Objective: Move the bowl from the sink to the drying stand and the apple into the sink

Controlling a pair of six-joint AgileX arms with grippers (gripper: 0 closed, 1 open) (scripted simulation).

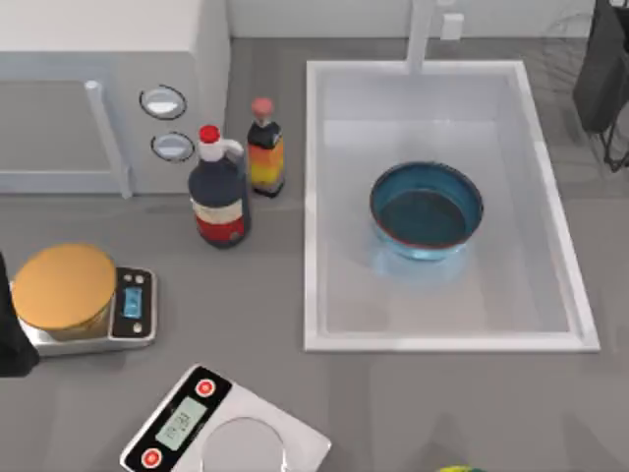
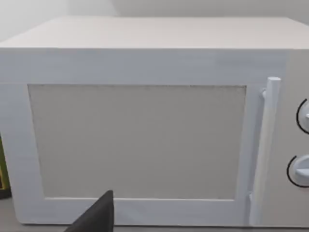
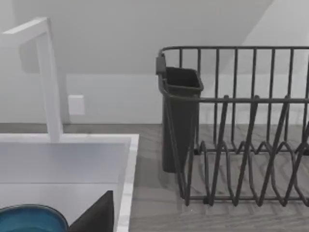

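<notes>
The bowl (image 1: 426, 209) is sitting upright on the floor of the sink (image 1: 313, 197), about midway between the sink's left and right walls and clear of every wall. Its mouth is facing straight up, with the darker inside open to the top view. Being round, it is offering no long axis. Its only axis is running vertically, so I judge that a grasp could be taking the rim from any side. It is lying there because the first half of the task is not yet done: it is to go onto the drying stand (image 3: 241, 145). That stand is standing on the worktop (image 1: 442, 413) just beside the sink's right rim, at the faucet (image 1: 423, 34) end. The stand's wire slots are pointing up, and a dark cutlery holder (image 3: 179, 121) is hanging on the end nearest the sink. The right arm (image 1: 600, 64) is hovering out of the top view, facing the faucet end and the stand from a distance. The right end effector (image 3: 96, 215) is looking across the sink corner, where the bowl's edge is peeking in. I judge this arm is better placed for the lift. Whether it is open or closed I cannot tell. The left arm (image 1: 12, 339) is parked well to the sink's left. The left end effector (image 2: 94, 217) is facing the microwave (image 2: 140, 140), and its state I cannot tell either.
</notes>
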